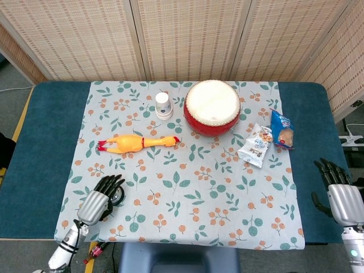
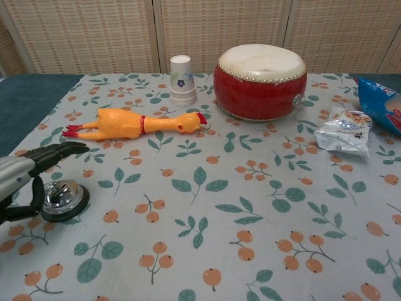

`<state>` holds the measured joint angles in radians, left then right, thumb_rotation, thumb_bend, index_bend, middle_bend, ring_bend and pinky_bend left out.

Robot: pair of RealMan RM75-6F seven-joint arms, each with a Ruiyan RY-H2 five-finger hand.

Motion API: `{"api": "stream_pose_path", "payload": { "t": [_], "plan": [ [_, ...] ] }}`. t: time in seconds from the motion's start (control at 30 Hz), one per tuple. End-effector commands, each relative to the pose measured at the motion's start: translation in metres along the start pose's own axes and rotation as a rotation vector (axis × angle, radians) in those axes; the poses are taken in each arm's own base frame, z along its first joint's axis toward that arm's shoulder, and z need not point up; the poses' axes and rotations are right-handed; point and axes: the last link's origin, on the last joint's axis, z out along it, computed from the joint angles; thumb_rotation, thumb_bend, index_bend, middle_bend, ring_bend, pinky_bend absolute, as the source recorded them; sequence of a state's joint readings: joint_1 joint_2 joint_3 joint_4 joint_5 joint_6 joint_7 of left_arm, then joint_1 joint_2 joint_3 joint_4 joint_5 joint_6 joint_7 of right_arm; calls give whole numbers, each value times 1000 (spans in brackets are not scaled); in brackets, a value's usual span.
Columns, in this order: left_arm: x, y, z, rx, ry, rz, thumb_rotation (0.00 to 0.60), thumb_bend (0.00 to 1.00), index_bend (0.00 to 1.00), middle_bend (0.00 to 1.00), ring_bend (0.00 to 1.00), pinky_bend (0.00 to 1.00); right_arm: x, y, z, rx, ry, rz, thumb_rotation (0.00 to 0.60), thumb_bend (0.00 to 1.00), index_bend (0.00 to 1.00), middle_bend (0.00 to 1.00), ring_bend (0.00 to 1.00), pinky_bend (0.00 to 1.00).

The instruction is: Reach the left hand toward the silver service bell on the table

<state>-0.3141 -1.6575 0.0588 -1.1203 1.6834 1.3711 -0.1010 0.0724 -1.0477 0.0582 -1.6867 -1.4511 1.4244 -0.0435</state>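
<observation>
The silver service bell (image 2: 61, 195) on its black base sits near the front left corner of the flowered cloth; in the head view only its edge (image 1: 118, 195) shows past my fingers. My left hand (image 1: 98, 199) hovers over and just left of the bell, fingers spread and lightly curved, holding nothing; the chest view shows the left hand (image 2: 28, 172) with its fingers stretched above the bell and its thumb down beside it. My right hand (image 1: 343, 196) rests open off the cloth at the table's right edge.
A yellow rubber chicken (image 1: 136, 142) lies behind the bell. A paper cup (image 1: 163, 105) and a red drum (image 1: 211, 107) stand at the back. Two snack packets (image 1: 263, 142) lie on the right.
</observation>
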Motion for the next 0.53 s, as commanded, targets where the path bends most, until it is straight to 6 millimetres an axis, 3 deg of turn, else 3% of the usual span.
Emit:
{"api": "stream_pose_path", "payload": {
  "t": [0.03, 0.13, 0.27, 0.4, 0.53],
  "plan": [
    [61, -23, -29, 84, 38, 152, 600, 1000, 0, 0, 0, 94, -1, -1, 1, 0, 0, 1, 600, 381, 1, 0, 0, 92],
    [85, -39, -52, 169, 31, 205, 600, 1000, 35, 14, 14, 120, -2, -1, 2, -1, -5, -2, 600, 381, 1, 0, 0, 92],
    [99, -60, -77, 303, 57, 217, 600, 1000, 108, 90, 38, 134, -5, -3, 3, -8, -7, -12, 600, 381, 2, 0, 0, 92],
    [108, -72, -84, 377, 71, 190, 600, 1000, 136, 126, 66, 142, -6, -3, 3, -7, -11, -16, 600, 381, 3, 0, 0, 92],
    [110, -71, -86, 381, 66, 204, 600, 1000, 136, 152, 66, 146, -3, -3, 1, -2, -4, -12, 600, 381, 5, 0, 0, 92]
  ]
}}
